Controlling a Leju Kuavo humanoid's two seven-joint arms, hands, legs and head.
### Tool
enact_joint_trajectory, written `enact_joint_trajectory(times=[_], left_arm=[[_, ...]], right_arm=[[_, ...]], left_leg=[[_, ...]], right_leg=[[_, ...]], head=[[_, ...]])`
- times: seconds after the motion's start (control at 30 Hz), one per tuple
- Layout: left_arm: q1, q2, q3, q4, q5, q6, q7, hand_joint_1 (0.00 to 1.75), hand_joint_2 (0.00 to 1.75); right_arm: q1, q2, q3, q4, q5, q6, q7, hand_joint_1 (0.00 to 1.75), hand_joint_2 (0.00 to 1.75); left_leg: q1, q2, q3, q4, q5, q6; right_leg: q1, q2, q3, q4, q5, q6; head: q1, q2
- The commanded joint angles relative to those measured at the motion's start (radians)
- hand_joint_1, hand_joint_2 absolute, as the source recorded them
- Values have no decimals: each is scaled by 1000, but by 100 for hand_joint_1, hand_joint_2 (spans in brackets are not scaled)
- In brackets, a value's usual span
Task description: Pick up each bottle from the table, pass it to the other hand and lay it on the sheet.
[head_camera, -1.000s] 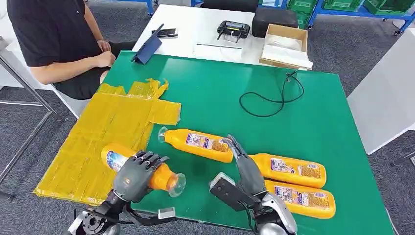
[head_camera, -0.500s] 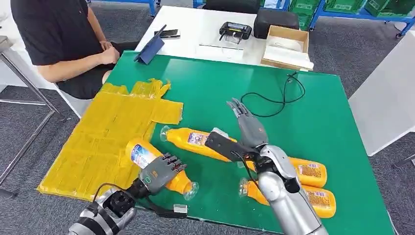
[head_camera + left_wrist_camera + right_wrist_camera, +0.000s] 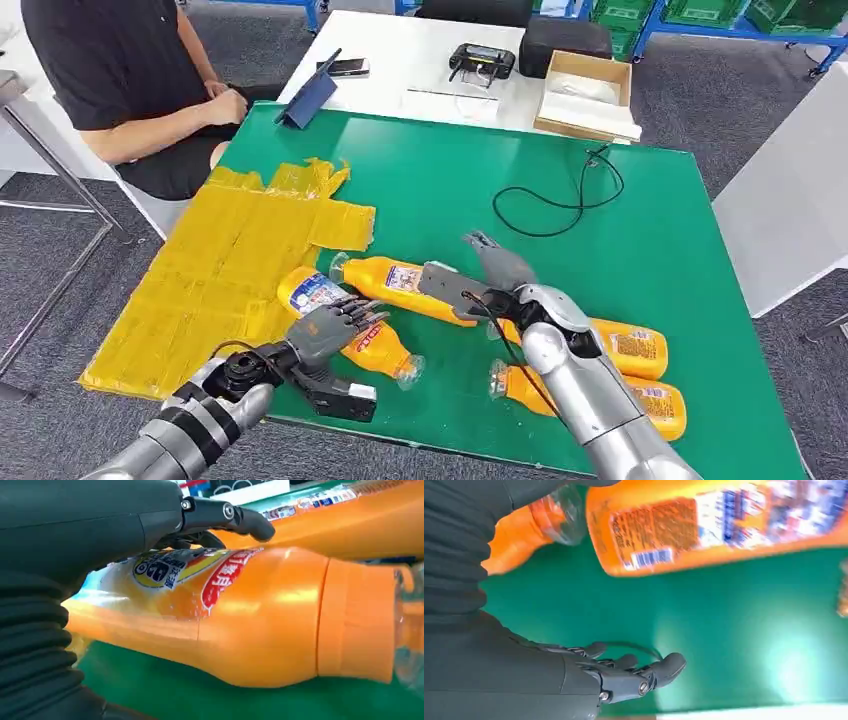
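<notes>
**Bottle released**

Head view: our left hand is open over a bottle just off the sheet's 4 o'clock edge. Our right hand, at 2 o'clock of it, hovers spread and empty.

Left wrist view: fingers stretch over the bottle's label.

Right wrist view: open fingers over green table.

We judge the bottle stays where we let it go.

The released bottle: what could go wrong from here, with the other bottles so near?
1. The left hand is open over the released bottle right beside a second bottle on the table; moving it could knock that one and make it roll.
2. The open right hand hovers over the second bottle, so the two hands could collide.
3. The smooth, round bottle might slip in the grip.
</notes>
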Motion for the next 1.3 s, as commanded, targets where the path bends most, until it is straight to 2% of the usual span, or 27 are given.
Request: enact_joint_trajectory(times=[0.03, 0.13, 0.23, 0.37, 0.43, 0.5, 0.63, 1.0, 1.1, 1.17, 1.23, 1.3], left_arm=[[-20, 10, 19, 27, 52, -22, -6, 0, 0], [-24, -5, 91, 43, 189, -70, -39, 0, 0], [-13, -49, 186, 64, 325, -124, -45, 0, 0], [65, -124, 343, -9, 528, -208, -62, 0, 0], [93, -133, 360, -37, 549, -215, -63, 0, 0], [132, -171, 412, -81, 648, -277, -51, 0, 0], [167, -205, 416, -145, 712, -324, -38, 0, 0], [167, -202, 412, -150, 717, -322, -29, 0, 0], [200, -206, 389, -184, 701, -321, -34, 0, 0], [210, -207, 378, -196, 682, -308, -35, 0, 0], [206, -211, 379, -192, 674, -299, -34, 0, 0], [201, -216, 387, -185, 673, -297, -34, 0, 0]], right_arm=[[-70, -21, 54, 167, 6, 25, 3, 0, 175], [-79, -26, 56, 242, 14, 30, -5, 0, 175], [-84, -25, 53, 293, 31, 6, -17, 0, 175], [-97, 5, 53, 401, 148, -115, -26, 0, 175], [-94, 18, 45, 425, 174, -144, -37, 0, 175], [-88, 40, 43, 454, 231, -195, -54, 0, 175], [-107, 87, 81, 509, 327, -229, -48, 0, 175], [-115, 102, 61, 528, 348, -231, -48, 0, 175], [-96, 132, 84, 515, 397, -270, -56, 0, 175], [-80, 150, 80, 502, 407, -260, -63, 0, 175], [-71, 159, 80, 493, 415, -245, -74, 0, 175], [-66, 164, 80, 490, 421, -236, -82, 0, 175]], left_leg=[[1, 3, 1, 1, -2, -3], [1, 2, -1, 0, -1, -1], [1, 1, 0, 0, -1, -3], [1, 3, -1, 0, -1, -2], [0, 3, 0, 0, -1, -2], [0, 4, -1, 0, -2, -2], [1, 4, 0, 0, -3, -2], [1, 2, -5, 1, -2, -2], [1, 3, -5, 0, -2, -2], [1, 5, -3, 1, -3, -3], [1, 2, -5, 0, -1, -2], [1, 3, -4, 1, -2, -3]], right_leg=[[1, 6, 1, 0, -1, -3], [0, 3, -1, 0, 0, -1], [1, 4, -1, -1, -1, -3], [1, 4, -2, -1, 0, -1], [0, 5, -1, -1, 0, -2], [0, 6, -2, -1, -1, -2], [1, 7, -2, 0, -1, -2], [1, 5, -6, 0, -1, -2], [1, 5, -6, 0, -1, -2], [1, 8, -4, 0, -2, -3], [1, 4, -6, 0, -1, -1], [1, 6, -5, 0, -2, -3]], head=[[0, 0], [0, 0], [0, 0], [0, 0], [0, 0], [0, 0], [0, 0], [0, 0], [0, 0], [0, 0], [0, 0], [0, 0]])
